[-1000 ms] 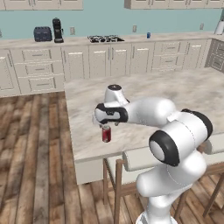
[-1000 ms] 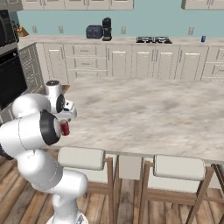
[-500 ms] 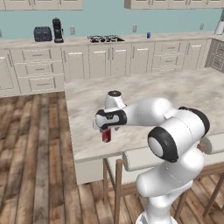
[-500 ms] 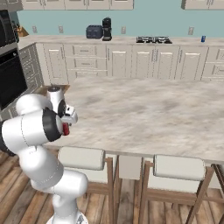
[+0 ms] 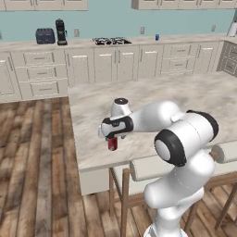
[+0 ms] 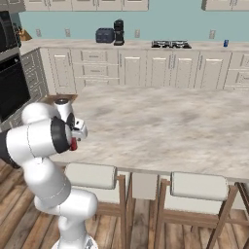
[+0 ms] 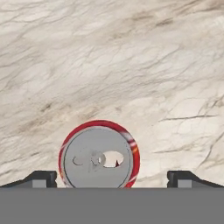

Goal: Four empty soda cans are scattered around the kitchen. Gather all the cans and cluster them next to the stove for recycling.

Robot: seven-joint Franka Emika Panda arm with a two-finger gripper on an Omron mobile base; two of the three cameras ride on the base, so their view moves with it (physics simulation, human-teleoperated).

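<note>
Marble island (image 5: 194, 99) lay under the arm. Can (image 7: 99, 154) cut off at hand view's bottom edge. Gripper (image 7: 112, 178) spread wide, fingertips (image 7: 41, 178) clear of can, w/ nothing gripped.

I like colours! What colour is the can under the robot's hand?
Red soda can with a silver top, best in the hand view.

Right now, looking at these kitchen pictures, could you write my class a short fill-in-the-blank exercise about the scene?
1. The soda can under the gripper is mostly ____.
2. Seen from above, its silver top faces the ____.
3. The can at the back counter, right of the stove, is ____.

Missing words: red; camera; blue
</note>
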